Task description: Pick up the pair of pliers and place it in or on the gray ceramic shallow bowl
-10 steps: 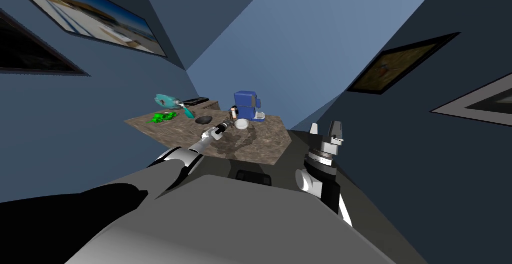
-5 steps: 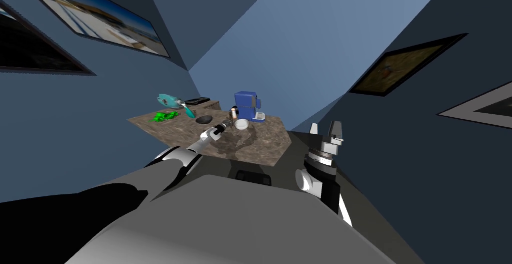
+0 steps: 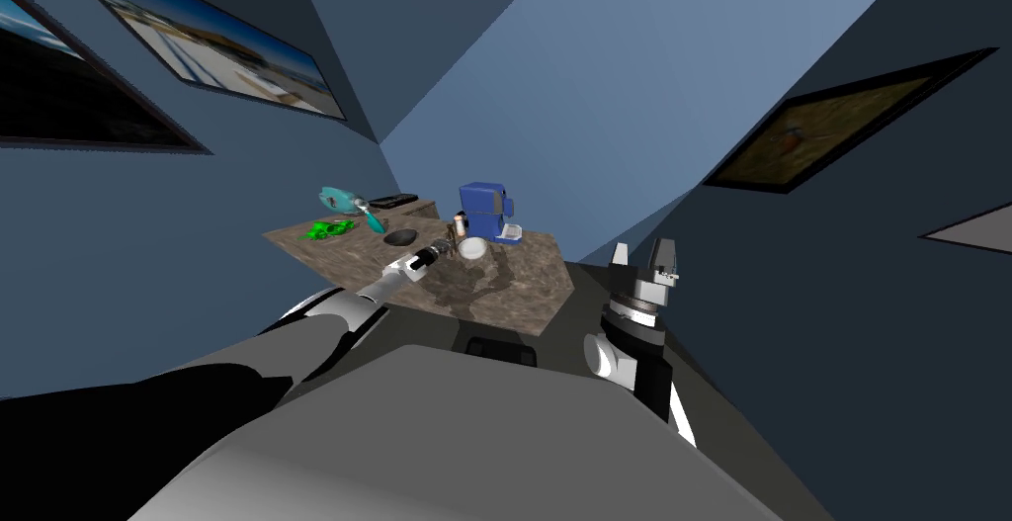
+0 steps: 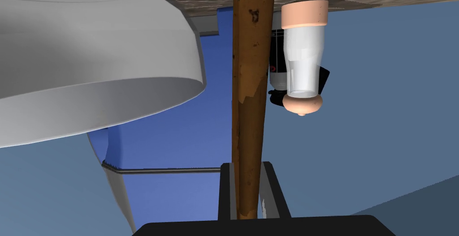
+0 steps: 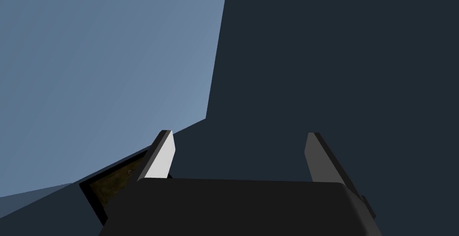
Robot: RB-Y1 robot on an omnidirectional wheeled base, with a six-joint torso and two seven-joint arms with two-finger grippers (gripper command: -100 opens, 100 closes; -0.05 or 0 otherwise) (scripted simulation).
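My left claw pinches narrow on the pliers, a long rust-brown, chipped shaft, above the mottled stone tabletop. The smooth, pale grey shallow bowl sits just beside, at its 3 o'clock. My right claw stands wide, off the table's 4 o'clock corner.

On the brown mottled surface: blue machine near the far edge, clear shaker with peach cap just beside it. Toward the left end, green object, teal object, flat black item behind. Framed pictures on blue walls.
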